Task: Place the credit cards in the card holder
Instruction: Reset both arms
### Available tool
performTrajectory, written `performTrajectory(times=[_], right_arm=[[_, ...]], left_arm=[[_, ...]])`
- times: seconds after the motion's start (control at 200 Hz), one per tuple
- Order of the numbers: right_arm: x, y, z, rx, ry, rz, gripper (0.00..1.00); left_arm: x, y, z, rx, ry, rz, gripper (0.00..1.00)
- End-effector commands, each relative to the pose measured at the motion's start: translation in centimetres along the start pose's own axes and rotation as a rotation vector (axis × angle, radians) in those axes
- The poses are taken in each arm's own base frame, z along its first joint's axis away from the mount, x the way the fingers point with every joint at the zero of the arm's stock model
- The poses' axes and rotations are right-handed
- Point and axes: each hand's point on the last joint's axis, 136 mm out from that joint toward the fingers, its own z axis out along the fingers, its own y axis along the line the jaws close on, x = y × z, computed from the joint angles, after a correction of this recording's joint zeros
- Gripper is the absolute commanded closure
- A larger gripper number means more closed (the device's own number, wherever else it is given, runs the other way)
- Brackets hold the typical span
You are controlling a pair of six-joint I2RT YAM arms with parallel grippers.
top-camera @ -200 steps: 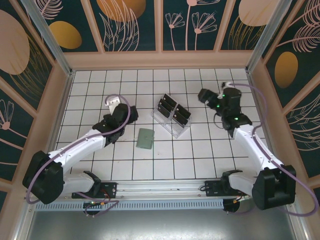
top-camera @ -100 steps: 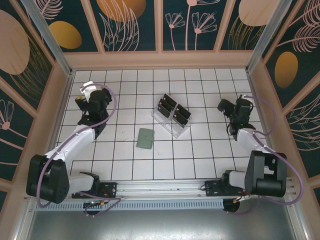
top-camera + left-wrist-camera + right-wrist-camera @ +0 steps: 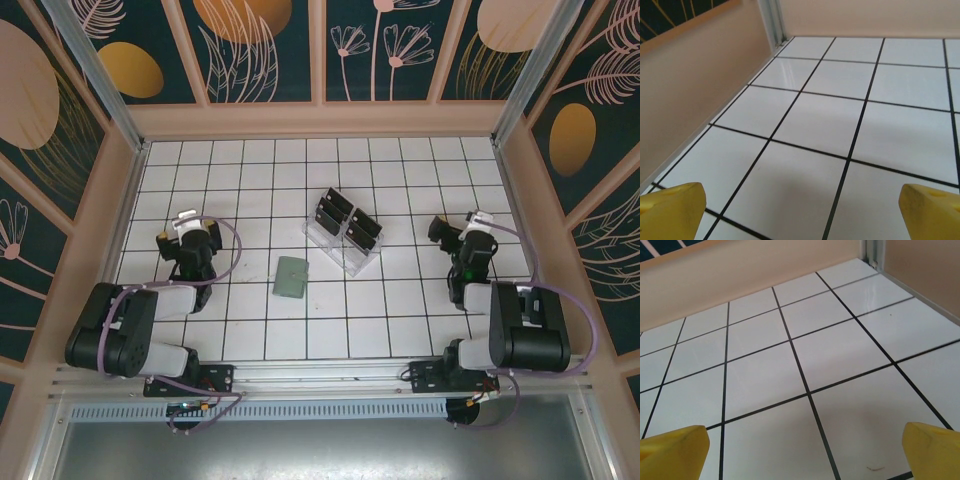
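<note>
The clear card holder [image 3: 346,246] stands at the table's centre, with black credit cards [image 3: 335,211] upright in its slots. My left gripper [image 3: 180,232] sits far to the holder's left, on a folded-back arm. It is open, yellow fingertips [image 3: 671,205] wide apart over bare white tiles, with nothing between them at the left gripper [image 3: 802,207]. My right gripper [image 3: 458,228] is far to the holder's right, also on a folded arm. The right gripper [image 3: 805,450] is open too, its fingertips [image 3: 935,450] spread over empty tiles.
A grey-green flat rectangle [image 3: 291,277] lies on the tiles just left of the holder's near end. Beige walls [image 3: 695,85] enclose the white tiled floor [image 3: 300,165] on three sides; each gripper is close to its side wall.
Both arms have pulled back from beside the holder and folded toward their bases, the left gripper outward to the left, the right one outward to the right. Both stayed open.
</note>
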Motion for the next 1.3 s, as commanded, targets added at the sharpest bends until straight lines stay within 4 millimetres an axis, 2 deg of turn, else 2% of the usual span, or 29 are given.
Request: performTrajectory(times=[0.0, 0.07, 0.12, 0.17, 0.21, 0.3, 0.365, 0.455, 0.505, 0.671, 0.741, 0.871, 1.046, 1.296], right_arm=[[-3.8, 1.6, -0.8, -0.062, -0.203, -0.065, 0.01], [-3.0, 1.0, -1.1, -0.049, -0.234, -0.052, 0.01], [-2.9, 1.1, -1.7, -0.050, -0.280, -0.062, 0.01], [-2.2, 1.3, -1.1, -0.054, -0.222, -0.072, 0.01], [-2.4, 1.8, -0.9, -0.077, -0.232, -0.085, 0.01], [-2.2, 2.3, -0.5, -0.099, -0.214, -0.102, 0.01], [-2.1, 2.0, -0.4, -0.079, -0.207, -0.092, 0.01], [-2.1, 1.7, -0.1, -0.068, -0.197, -0.078, 0.01], [-2.1, 1.6, 0.1, -0.067, -0.190, -0.077, 0.01], [-2.1, 1.5, 0.1, -0.045, -0.193, -0.081, 0.01], [-2.5, 0.4, -0.3, 0.046, -0.227, -0.067, 0.01], [-2.7, 1.2, -1.8, 0.006, -0.275, -0.088, 0.01], [-2.2, 1.6, -0.1, 0.007, -0.214, -0.108, 0.01], [-2.0, 1.8, 0.4, -0.042, -0.183, -0.095, 0.01]], left_arm=[[-4.4, -1.4, 0.3, 0.084, -0.158, -0.036, 0.02], [-4.4, -2.2, 0.5, 0.112, -0.165, -0.010, 0.02], [-4.2, -2.0, 0.6, 0.102, -0.177, -0.014, 0.02], [-4.1, -1.7, 1.0, 0.088, -0.166, -0.026, 0.01], [-4.1, -1.5, 1.1, 0.092, -0.164, -0.038, 0.01], [-4.1, -0.2, 0.4, 0.106, -0.202, -0.108, 0.01], [-3.9, 0.9, 0.0, 0.110, -0.226, -0.159, 0.02], [-3.7, 0.7, -0.3, 0.136, -0.270, -0.158, 0.02], [-2.9, 0.5, 0.3, 0.141, -0.204, -0.150, 0.01], [-3.0, 0.7, 0.8, 0.155, -0.202, -0.168, 0.01], [-3.0, 0.7, 0.8, 0.156, -0.204, -0.169, 0.01], [-3.0, 0.7, 0.8, 0.156, -0.204, -0.169, 0.01], [-3.1, 0.7, 0.8, 0.156, -0.203, -0.167, 0.01], [-3.0, 0.7, 0.9, 0.154, -0.198, -0.167, 0.01]])
